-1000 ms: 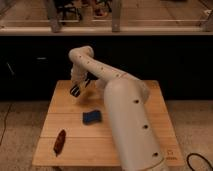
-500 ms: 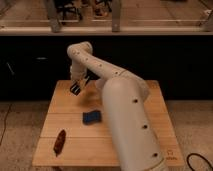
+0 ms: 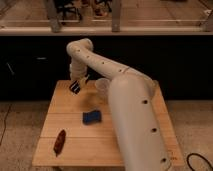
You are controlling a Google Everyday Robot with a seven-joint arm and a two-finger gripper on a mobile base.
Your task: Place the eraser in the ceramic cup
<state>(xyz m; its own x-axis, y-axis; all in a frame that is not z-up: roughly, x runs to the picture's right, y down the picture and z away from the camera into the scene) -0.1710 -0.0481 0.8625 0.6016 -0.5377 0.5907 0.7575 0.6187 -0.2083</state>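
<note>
Arching over table | end effector gripping eraser | just beside ceramic cup

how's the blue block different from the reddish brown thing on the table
The blue block is blue and squat, roughly rectangular; the reddish-brown object is slim and elongated. The blue block lies near the table's middle; the reddish-brown object lies nearer the front edge, towards the picture's left. Both lie flat on the wooden table, apart from the pincer, which hangs over the table's far side.
</note>
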